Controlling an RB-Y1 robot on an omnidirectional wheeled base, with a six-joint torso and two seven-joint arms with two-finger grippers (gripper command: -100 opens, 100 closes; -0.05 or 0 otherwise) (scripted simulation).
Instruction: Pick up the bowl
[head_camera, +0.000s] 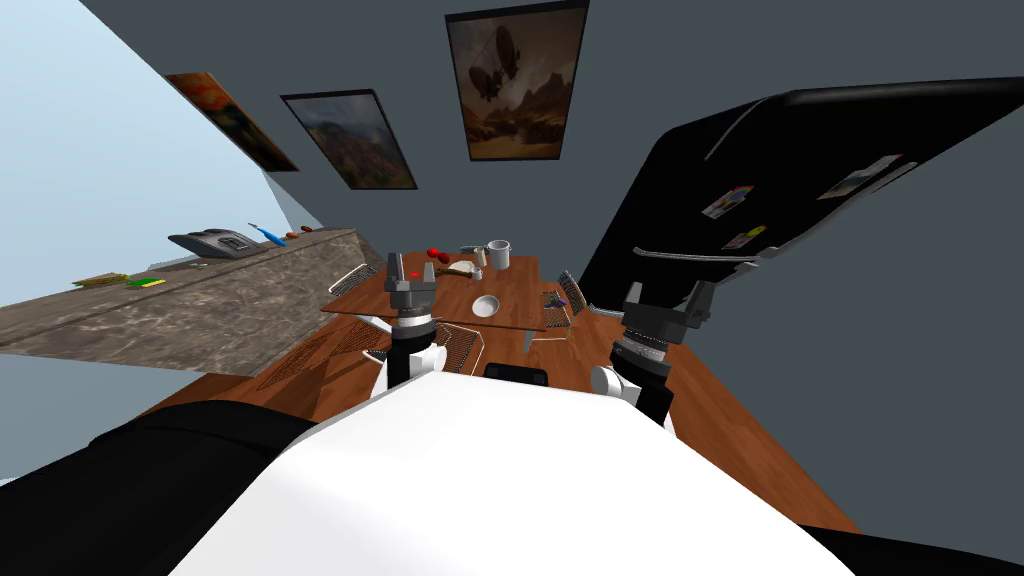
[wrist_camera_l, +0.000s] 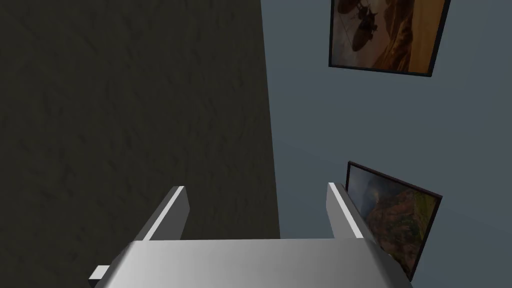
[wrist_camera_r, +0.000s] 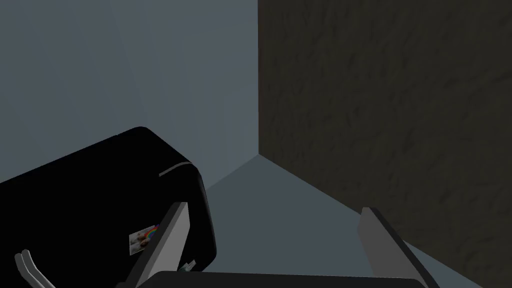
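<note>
Both grippers are held wide open and empty, the left gripper (head_camera: 412, 268) and the right gripper (head_camera: 668, 298) raised side by side. A white bowl (head_camera: 485, 306) is set on the wooden table (head_camera: 515, 282), near its front edge, apart from both.

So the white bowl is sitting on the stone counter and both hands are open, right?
Not quite. The head view shows the white bowl sitting on the wooden table instead. The left hand and right hand are both open, as you said.
</note>
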